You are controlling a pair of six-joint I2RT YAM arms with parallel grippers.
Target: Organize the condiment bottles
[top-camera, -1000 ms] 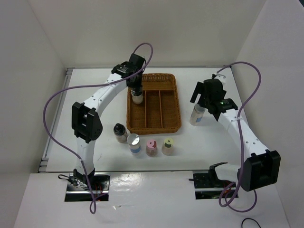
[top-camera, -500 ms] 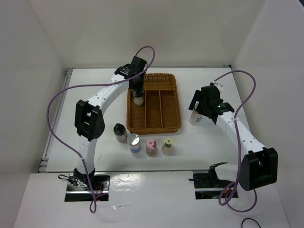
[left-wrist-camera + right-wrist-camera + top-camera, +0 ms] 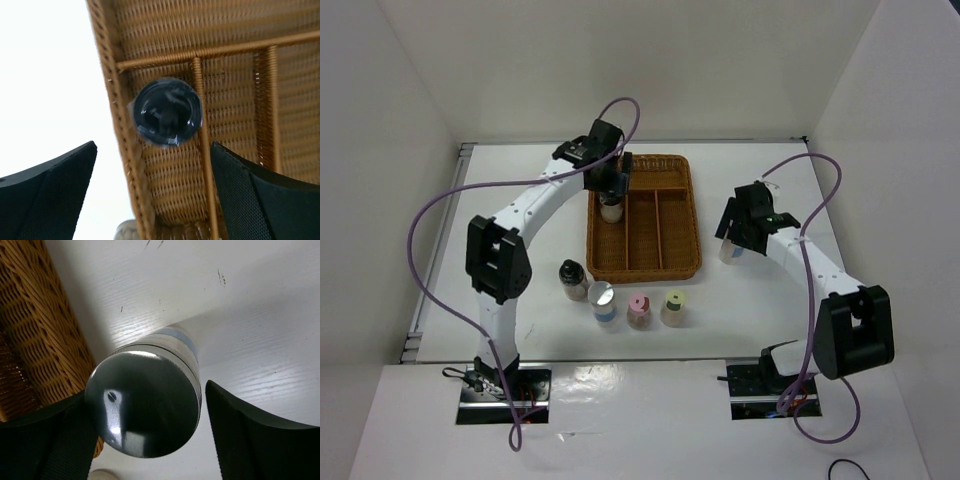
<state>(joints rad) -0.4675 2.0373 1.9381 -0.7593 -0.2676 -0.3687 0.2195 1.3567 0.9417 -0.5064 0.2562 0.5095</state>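
Upright silver-capped bottle (image 3: 142, 412) stands between the right gripper's (image 3: 147, 392) jaws (parted, one side still clear), just beside the tray (image 3: 40, 320).

White left arm (image 3: 535, 200) reaches to upper centre, black left gripper (image 3: 616, 186) pointing down, jaws wide apart. White right arm (image 3: 810, 265) bends at centre right, black right gripper (image 3: 732, 233) lowered, jaws parted, narrower.
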